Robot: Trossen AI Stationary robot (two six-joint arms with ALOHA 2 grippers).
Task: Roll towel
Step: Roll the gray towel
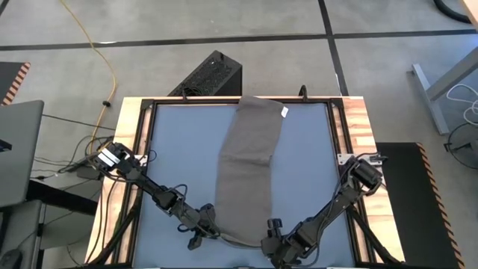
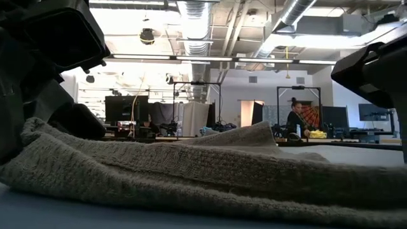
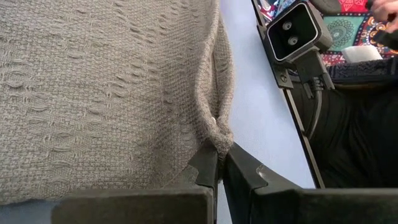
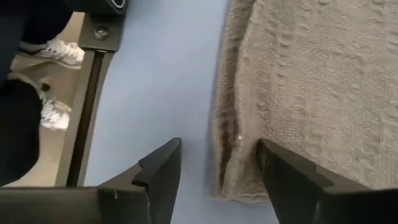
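**Both grippers at towel's near end, left pinching, right spread**

High view: towel (image 1: 249,168) lies as a long strip down the middle of the table (image 1: 179,142), white tag (image 1: 284,112) at its 12 o'clock end. Left gripper (image 1: 211,233) at the towel's 7 o'clock corner, right gripper (image 1: 267,240) at the 5 o'clock corner.

Low view: towel (image 2: 191,172) fills the foreground, rumpled. A person (image 2: 296,121) stands far back in the room.

Left wrist view: left gripper (image 3: 219,167) pressed together, pinching the towel (image 3: 106,93) edge.

Right wrist view: right gripper (image 4: 219,167) spread, straddling the towel (image 4: 311,87) edge; one finger (image 4: 163,171) over bare table, the other over cloth.
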